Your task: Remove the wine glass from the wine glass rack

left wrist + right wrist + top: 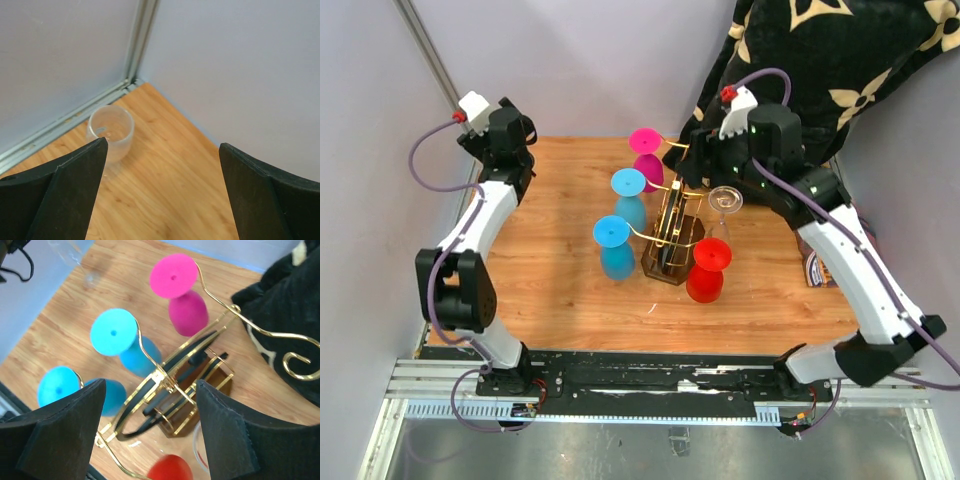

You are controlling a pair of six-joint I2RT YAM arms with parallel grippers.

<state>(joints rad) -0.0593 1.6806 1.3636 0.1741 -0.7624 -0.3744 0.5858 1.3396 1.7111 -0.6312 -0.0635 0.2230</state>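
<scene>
Right gripper point(150, 385): dark fingers fill the lower frame, spread apart and clamping nothing, above the wine glass rack point(672, 235) at mid-frame. Inverted on its arms are a pink wine glass point(646, 152) at top, an upper blue wine glass point(629, 197) and a lower blue wine glass point(616, 248) at left, a red wine glass point(708, 268) at lower right and a clear wine glass point(724, 200) at right. Left gripper point(162, 145): jaws wide, empty, near a loose clear glass point(110, 132).

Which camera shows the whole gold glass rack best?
The top external view: the rack shows almost whole, base to scroll arms. The right wrist view sees it close but cropped behind dark fingers. The left wrist view misses it.
</scene>
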